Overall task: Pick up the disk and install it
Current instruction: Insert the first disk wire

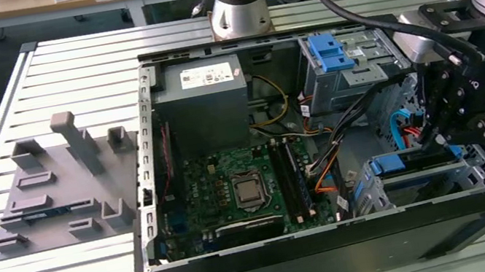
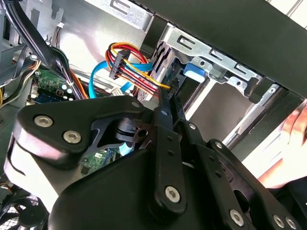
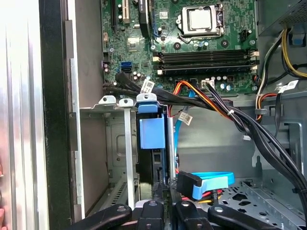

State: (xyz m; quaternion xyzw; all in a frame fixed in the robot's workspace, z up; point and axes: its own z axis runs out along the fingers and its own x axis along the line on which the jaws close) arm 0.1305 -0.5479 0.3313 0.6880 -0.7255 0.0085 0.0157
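Note:
The disk (image 1: 411, 160) stands edge-on in the lower drive cage (image 1: 467, 176) of the open computer case, its blue carrier bracket uppermost. In both wrist views its blue tab (image 3: 152, 133) (image 2: 194, 72) shows between the cage's metal rails. My gripper (image 1: 437, 140) reaches into the case from the exterior view's right. Its fingers are nearly shut, and the tips (image 3: 165, 189) (image 2: 170, 96) are closed on the near end of the disk. The disk's edge is most likely between the fingers.
Bundled power cables (image 3: 225, 112) and a blue data cable (image 3: 211, 184) run close beside the gripper. The motherboard (image 1: 241, 188), grey power supply (image 1: 205, 105) and upper blue cage (image 1: 332, 54) fill the case. A grey fixture (image 1: 64, 188) lies on the table. A hand (image 2: 297, 143) is outside the case wall.

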